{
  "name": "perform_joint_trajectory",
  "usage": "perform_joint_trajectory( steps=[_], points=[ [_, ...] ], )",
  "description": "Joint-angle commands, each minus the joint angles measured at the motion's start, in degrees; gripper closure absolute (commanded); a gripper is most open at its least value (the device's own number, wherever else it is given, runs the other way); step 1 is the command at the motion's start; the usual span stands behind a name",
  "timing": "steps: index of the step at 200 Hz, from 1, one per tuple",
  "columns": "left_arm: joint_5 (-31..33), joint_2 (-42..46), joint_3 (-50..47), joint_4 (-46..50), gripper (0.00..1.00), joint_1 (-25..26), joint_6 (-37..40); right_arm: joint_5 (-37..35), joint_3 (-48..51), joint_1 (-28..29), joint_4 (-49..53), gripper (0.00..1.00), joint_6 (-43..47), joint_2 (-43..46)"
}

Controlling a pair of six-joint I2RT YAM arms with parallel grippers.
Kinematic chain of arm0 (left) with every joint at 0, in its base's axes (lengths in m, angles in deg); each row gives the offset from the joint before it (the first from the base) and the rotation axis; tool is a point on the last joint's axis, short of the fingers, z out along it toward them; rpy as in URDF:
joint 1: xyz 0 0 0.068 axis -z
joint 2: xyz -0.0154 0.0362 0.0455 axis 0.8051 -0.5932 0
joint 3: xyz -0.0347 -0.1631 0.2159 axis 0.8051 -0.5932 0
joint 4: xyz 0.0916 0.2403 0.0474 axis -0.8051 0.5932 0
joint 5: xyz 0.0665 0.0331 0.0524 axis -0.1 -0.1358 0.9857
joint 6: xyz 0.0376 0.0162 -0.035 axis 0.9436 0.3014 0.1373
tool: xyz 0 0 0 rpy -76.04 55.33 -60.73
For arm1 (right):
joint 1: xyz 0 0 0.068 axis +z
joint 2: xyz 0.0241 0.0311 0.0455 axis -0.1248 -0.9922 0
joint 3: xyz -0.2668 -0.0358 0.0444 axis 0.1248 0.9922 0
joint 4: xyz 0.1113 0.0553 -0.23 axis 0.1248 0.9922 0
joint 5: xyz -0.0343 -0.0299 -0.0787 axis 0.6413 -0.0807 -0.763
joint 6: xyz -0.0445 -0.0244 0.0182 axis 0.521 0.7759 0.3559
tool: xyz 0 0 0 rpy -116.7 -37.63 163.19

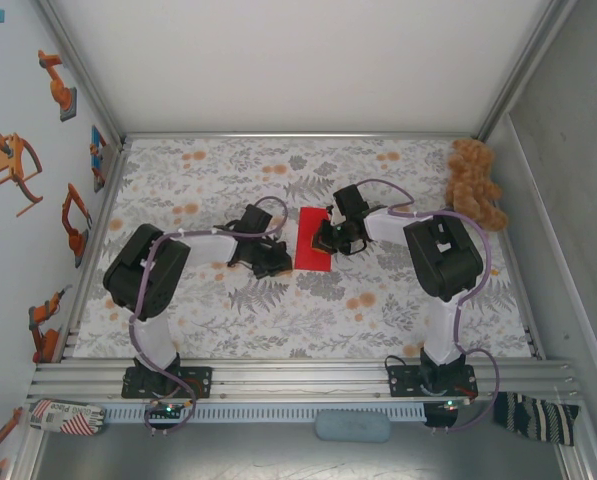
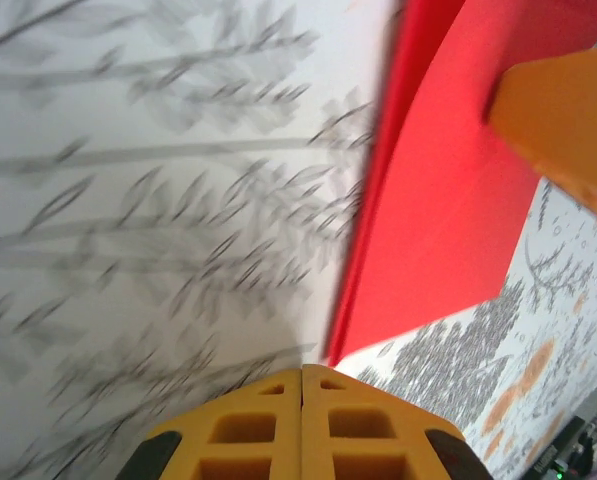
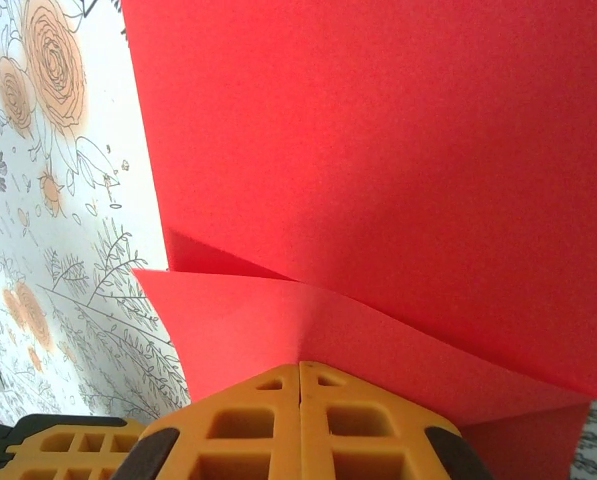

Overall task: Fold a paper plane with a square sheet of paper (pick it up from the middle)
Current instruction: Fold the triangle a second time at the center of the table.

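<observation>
The square sheet of paper (image 1: pixel 314 240) is bright red and lies folded into a narrow rectangle on the floral tablecloth between the two arms. My left gripper (image 1: pixel 281 265) sits at its near left corner. In the left wrist view this gripper (image 2: pixel 302 372) is shut with nothing between the fingers, and the paper (image 2: pixel 438 210) has a raised edge just right of the tips. My right gripper (image 1: pixel 324 243) is over the sheet's right side. Its shut tips (image 3: pixel 300 365) rest against a lifted upper layer of the paper (image 3: pixel 378 150). An orange finger (image 2: pixel 568 120) of the right gripper lies on the paper.
A brown teddy bear (image 1: pixel 475 185) sits at the far right corner of the table. Metal frame rails (image 1: pixel 298 375) run along the near edge. A striped cloth (image 1: pixel 538 417) and a grey-blue pad (image 1: pixel 353 427) lie below the rails.
</observation>
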Motion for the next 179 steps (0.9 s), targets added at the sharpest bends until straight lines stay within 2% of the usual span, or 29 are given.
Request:
perform_joint_trajectory(
  steps=[1, 46, 97, 141, 166, 179],
  points=[
    [-0.93, 3.1, -1.41, 1.89, 0.97, -0.49, -2.04, -8.16, 1.78, -0.31, 6.47, 1.0, 1.17, -4.38],
    [-2.79, 2.32, 3.88, -4.71, 0.96, 0.97, -4.44, -7.2, 1.81, -0.26, 5.24, 1.0, 1.28, -3.22],
    [0.99, -6.39, 11.53, -1.23, 0.98, 1.44, -3.83, -4.19, 2.06, -0.3, 1.44, 1.0, -0.41, -1.88],
    [2.67, -9.33, 11.22, 0.3, 1.0, 1.25, -4.08, -1.51, -0.25, -0.4, 0.16, 1.0, -0.92, 0.99],
    [3.96, -10.09, 9.71, 0.41, 1.0, 1.11, -4.06, -2.25, 0.83, -0.96, -2.76, 1.0, -2.54, 5.56],
    [4.1, -10.14, 8.71, -0.24, 1.0, 1.02, -4.39, -4.47, 2.77, -1.09, -4.23, 0.91, -3.05, 9.03]
  ],
)
